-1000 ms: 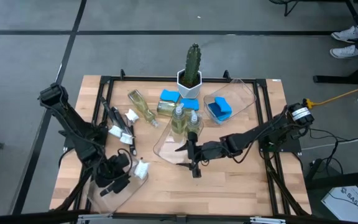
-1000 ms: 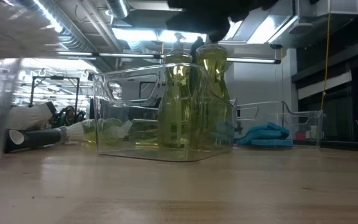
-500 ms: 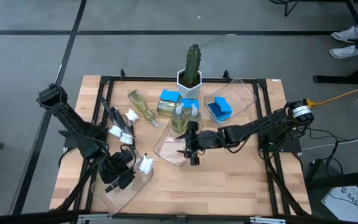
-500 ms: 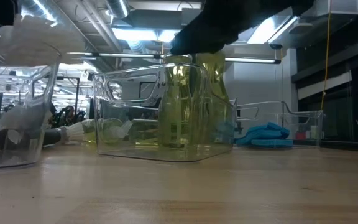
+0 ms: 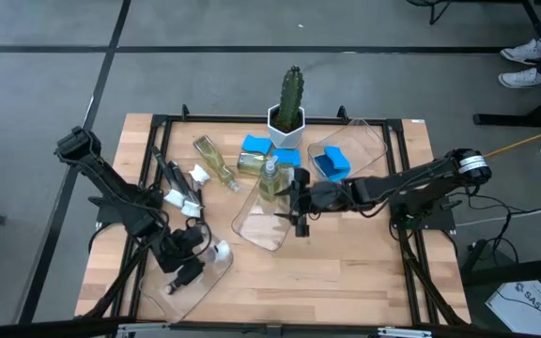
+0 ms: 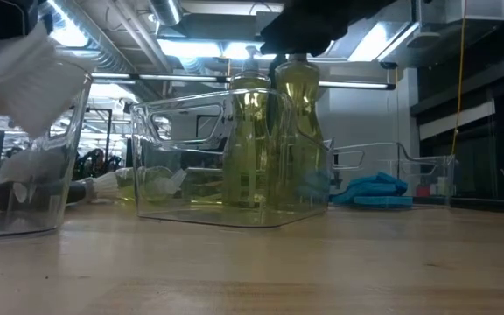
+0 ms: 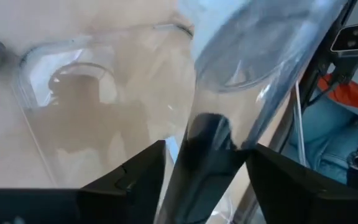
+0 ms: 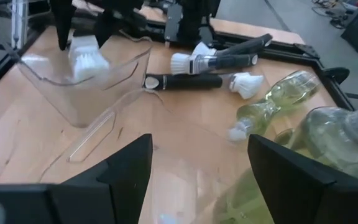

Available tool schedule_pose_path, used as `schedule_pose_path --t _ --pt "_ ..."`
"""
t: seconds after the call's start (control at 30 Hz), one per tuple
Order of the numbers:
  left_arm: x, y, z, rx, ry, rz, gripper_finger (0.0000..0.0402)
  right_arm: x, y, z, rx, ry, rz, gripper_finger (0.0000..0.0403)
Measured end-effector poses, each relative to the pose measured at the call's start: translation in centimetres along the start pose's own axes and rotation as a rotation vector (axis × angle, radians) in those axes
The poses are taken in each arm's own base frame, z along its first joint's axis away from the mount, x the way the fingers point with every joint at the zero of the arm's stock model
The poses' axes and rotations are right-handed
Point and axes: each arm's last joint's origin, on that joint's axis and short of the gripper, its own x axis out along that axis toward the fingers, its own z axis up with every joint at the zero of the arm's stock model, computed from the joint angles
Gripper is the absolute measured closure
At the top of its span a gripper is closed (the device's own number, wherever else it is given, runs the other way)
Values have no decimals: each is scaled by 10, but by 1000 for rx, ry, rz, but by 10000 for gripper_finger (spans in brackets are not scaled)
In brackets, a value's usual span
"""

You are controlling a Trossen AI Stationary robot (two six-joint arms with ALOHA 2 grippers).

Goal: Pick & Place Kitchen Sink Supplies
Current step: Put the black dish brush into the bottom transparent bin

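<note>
Two bottles (image 5: 269,180) of yellow-green soap stood upright, side by side, in a clear tray near the table's middle. Another bottle (image 5: 212,158) lay flat nearby. Blue sponges (image 5: 256,145) sat by it. Brushes (image 5: 184,199) w/ black handles & white heads lay left.

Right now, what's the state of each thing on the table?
Left end effector: over the left tray, at a brush.
Right end effector: open, empty, above the middle tray.
Two bottles: upright in the middle tray.
Another bottle: lying on the table.
Sponge: in the right tray.
Cactus: upright.
</note>
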Motion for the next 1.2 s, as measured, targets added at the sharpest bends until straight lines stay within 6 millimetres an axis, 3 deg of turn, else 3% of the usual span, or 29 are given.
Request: schedule_pose_path --t 0.13,0.3,0.6,0.87,1.03,1.2 --pt "1 1 4 6 -17 4 160 1 1 -2 2 14 2 141" --pt "-2 0 13 -22 -8 -9 159 1 1 -2 -1 18 2 141" --pt "-43 -6 38 85 -64 -109 185 1 1 -5 17 46 -4 141" --pt "-82 18 57 258 -267 5 207 1 1 -5 -4 49 -3 141" --pt "-96 31 70 364 -456 153 219 1 1 -7 -134 65 2 141" --pt "-102 43 89 294 -506 209 229 1 1 -7 -150 65 2 141"
